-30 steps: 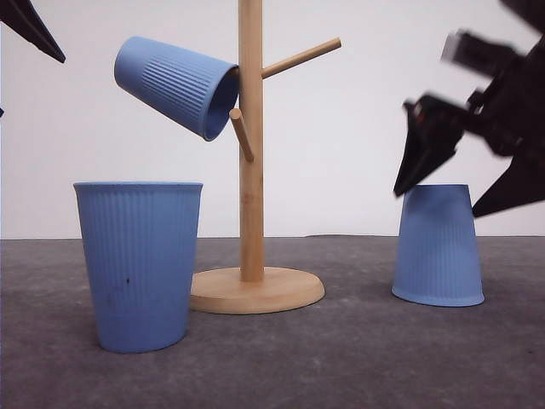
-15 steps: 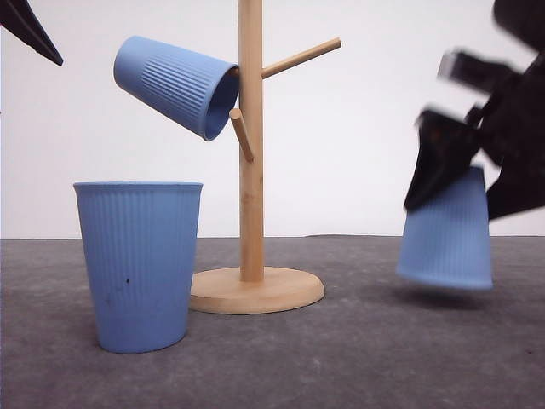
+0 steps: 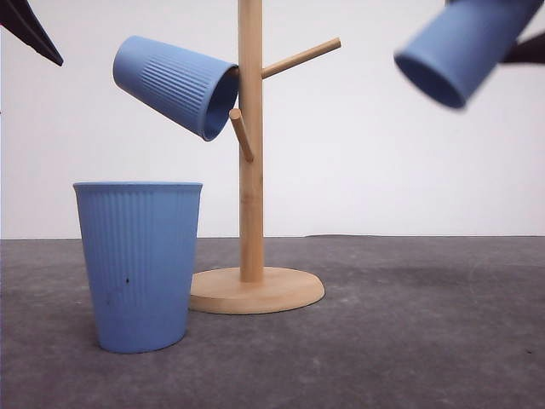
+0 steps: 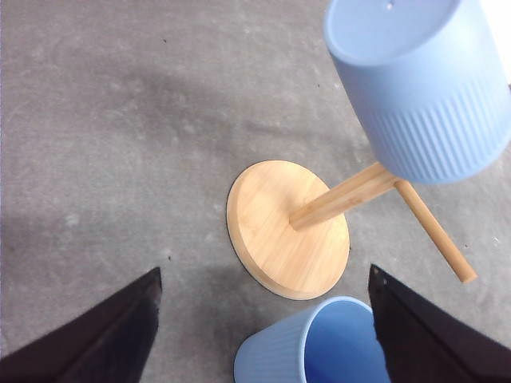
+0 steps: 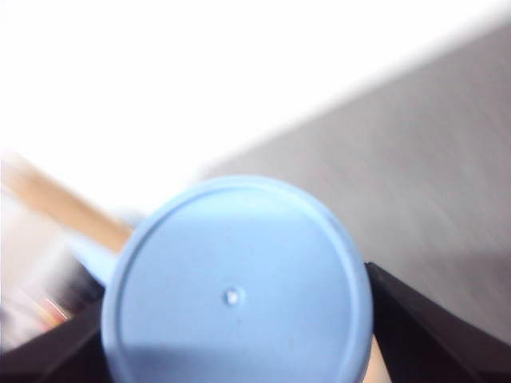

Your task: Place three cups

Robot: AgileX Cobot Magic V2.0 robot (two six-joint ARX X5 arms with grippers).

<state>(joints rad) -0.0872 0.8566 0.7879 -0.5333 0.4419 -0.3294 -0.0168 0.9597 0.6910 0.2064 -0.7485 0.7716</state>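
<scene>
Three light-blue ribbed cups show. One cup (image 3: 174,85) hangs mouth-first on a left peg of the wooden cup tree (image 3: 250,153). A second cup (image 3: 139,264) stands upright on the table, left of the tree's base. The third cup (image 3: 460,47) is up in the air at the upper right, tilted with its mouth toward the lower left; my right gripper (image 5: 239,335) is shut on it, with the cup's flat base (image 5: 235,287) facing the wrist camera. My left gripper (image 4: 263,275) hangs open to the left of the tree and holds nothing.
The tree's upper right peg (image 3: 302,57) and a short front peg (image 3: 241,135) are bare. A dark grey mat (image 3: 409,341) covers the table, with a white wall behind. A left finger (image 3: 30,30) shows in the front view's top left corner.
My right gripper closed on the upside-down cup at the right, lifted it off the table and tilted it, mouth toward the tree. The left arm and the other two cups stayed put.
</scene>
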